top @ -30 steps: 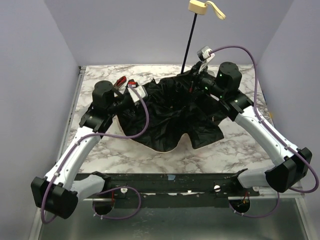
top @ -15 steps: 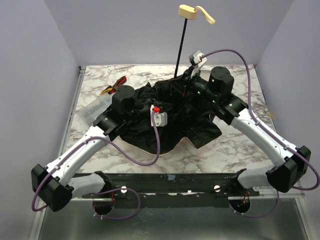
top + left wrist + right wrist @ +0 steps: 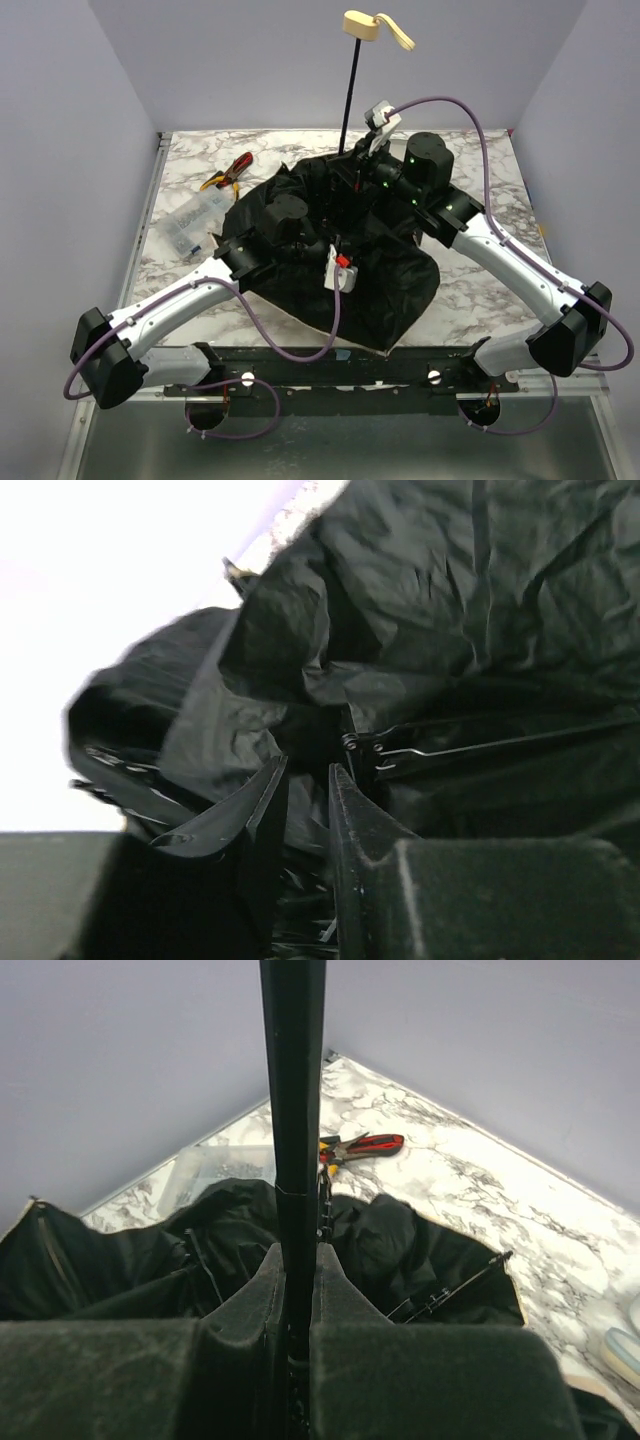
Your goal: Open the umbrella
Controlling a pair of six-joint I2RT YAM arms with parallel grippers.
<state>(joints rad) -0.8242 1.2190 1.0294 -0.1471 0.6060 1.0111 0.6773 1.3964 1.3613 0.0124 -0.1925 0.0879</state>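
Right fingers (image 3: 345,1295) clamped on umbrella (image 3: 395,285) shaft (image 3: 295,1110), upright (knob (image 3: 360,25) overhead). Left fingers (image 3: 265,800) narrowly apart among canopy (image 3: 400,600) folds, grip on cloth unclear; left arm (image 3: 185,300) stretched forward, low.

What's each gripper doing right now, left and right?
Left gripper: jaws nearly together in the umbrella fabric; a grip cannot be told.
Right gripper: closed on the umbrella shaft.

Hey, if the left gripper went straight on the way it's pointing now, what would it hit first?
The umbrella: the left gripper points straight into its canopy's crumpled black folds, a metal rib just right of that line. How close the fabric is, I can't tell.
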